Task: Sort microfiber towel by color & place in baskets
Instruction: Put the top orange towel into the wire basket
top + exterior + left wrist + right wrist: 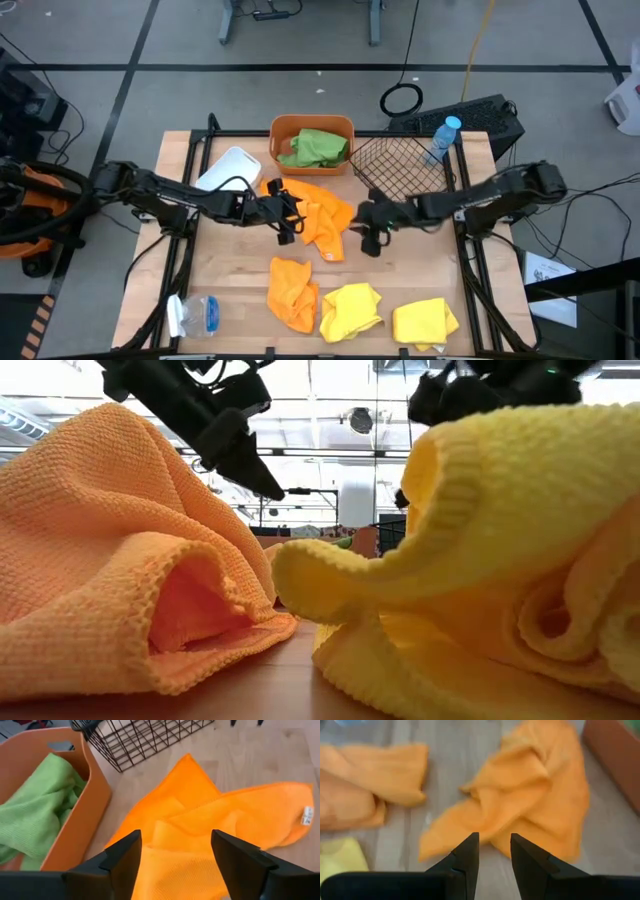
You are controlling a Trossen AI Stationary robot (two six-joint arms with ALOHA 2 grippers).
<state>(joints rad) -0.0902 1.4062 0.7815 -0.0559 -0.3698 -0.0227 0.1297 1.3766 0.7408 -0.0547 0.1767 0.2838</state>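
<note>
crumpled orange microfiber towel (pixel 320 215) spread mid-table between both arms, left gripper (pixel 287 222) at its one edge with fingers spread wide and empty, right gripper (pixel 368 232) at opposite edge, fingers slightly parted, holding nothing, green cloth (pixel 315 148) inside orange rectangular plastic tub (pixel 283 128), black wire-mesh basket (pixel 400 165) beside it
</note>
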